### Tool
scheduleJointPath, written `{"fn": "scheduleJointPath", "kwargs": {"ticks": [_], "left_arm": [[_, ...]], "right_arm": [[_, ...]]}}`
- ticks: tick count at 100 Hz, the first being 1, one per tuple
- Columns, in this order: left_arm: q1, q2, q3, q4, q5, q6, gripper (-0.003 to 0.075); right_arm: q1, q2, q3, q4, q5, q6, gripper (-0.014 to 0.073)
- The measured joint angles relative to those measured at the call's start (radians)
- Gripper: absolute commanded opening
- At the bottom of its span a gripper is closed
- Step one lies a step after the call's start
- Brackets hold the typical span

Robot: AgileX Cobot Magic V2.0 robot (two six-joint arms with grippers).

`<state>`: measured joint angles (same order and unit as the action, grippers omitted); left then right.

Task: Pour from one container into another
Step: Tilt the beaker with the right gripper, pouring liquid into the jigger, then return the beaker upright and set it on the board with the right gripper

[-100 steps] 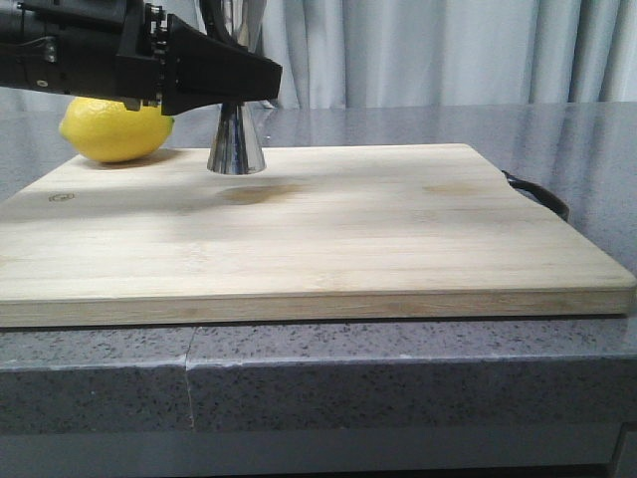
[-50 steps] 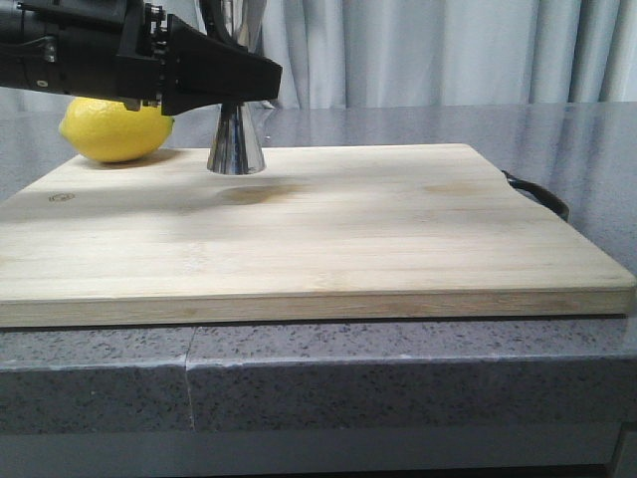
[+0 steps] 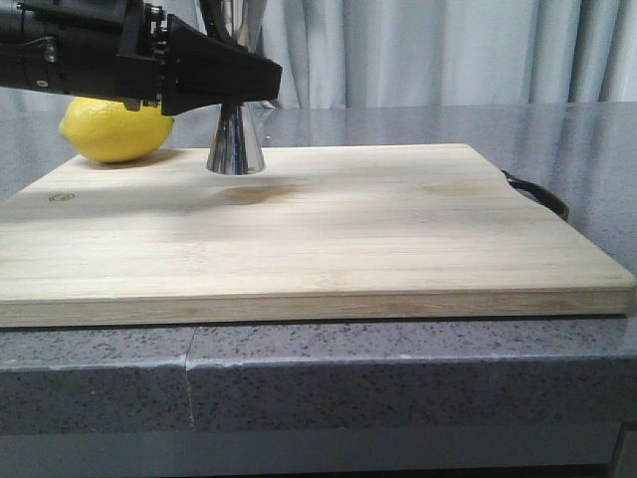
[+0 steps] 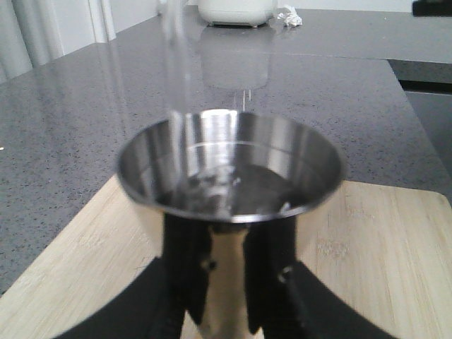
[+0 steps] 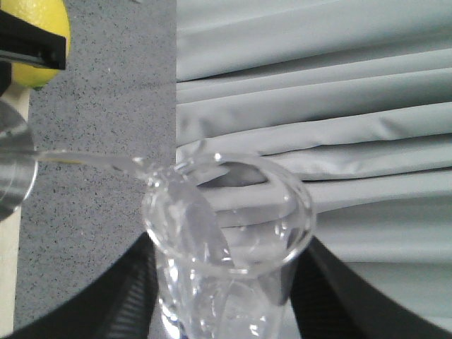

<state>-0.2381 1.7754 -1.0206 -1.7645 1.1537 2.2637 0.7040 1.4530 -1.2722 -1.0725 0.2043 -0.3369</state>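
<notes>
Beaker [image 5: 229, 233]: small, clear glass with pour spout, pinched between the right gripper [image 5: 222, 296] fingers, tipped on its side above the jigger; a thin clear stream [image 5: 92, 162] runs from the spout toward the steel rim. Jigger [image 3: 236, 139]: polished stainless double cone, mirror-bright, held upright a little above the cutting board [image 3: 318, 229] near its far left edge, its narrow waist clasped between the black fingers [image 4: 180, 275] of the left gripper [image 3: 264, 80]; the upper cup [image 4: 229, 169] shows liquid pooling in its bottom, well below the rim. Step in hand, as judged: pouring under way. To do it well, keep the spout over the cup's centre, hold the tilt gentle so the stream stays thin (glass is slick and the cup is shallow), and keep the jigger braced and upright. Cutting board: pale bamboo, smooth grain, flat, with a dark handle [image 3: 537, 194] at its right end. Lemon [image 3: 114, 129]: yellow, dimpled, oval, beside the jigger. Counter [image 3: 398, 368]: grey speckled stone, matte. Curtain [image 3: 448, 50]: grey pleated fabric behind.
</notes>
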Motion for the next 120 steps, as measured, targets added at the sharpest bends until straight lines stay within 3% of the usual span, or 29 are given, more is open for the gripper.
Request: {"fn": "scheduleJointPath", "kwargs": {"ticks": [36,81,103,120], "left_arm": [[0.0,0.0,0.0,0.0,0.0,0.0,0.0187],[0.0,0.0,0.0,0.0,0.0,0.0,0.0187],[0.0,0.0,0.0,0.001,0.0,0.0,0.0187],[0.0,0.0,0.0,0.001,0.0,0.0,0.0187]], "right_arm": [[0.0,0.0,0.0,0.028,-0.001,0.0,0.0286],[0.0,0.0,0.0,0.598,0.162,0.002,0.0286],[-0.073,0.0,0.0,0.78,0.174,0.164,0.0286],[-0.147,0.0,0.003,0.915,0.181,0.198,0.0286]]}}
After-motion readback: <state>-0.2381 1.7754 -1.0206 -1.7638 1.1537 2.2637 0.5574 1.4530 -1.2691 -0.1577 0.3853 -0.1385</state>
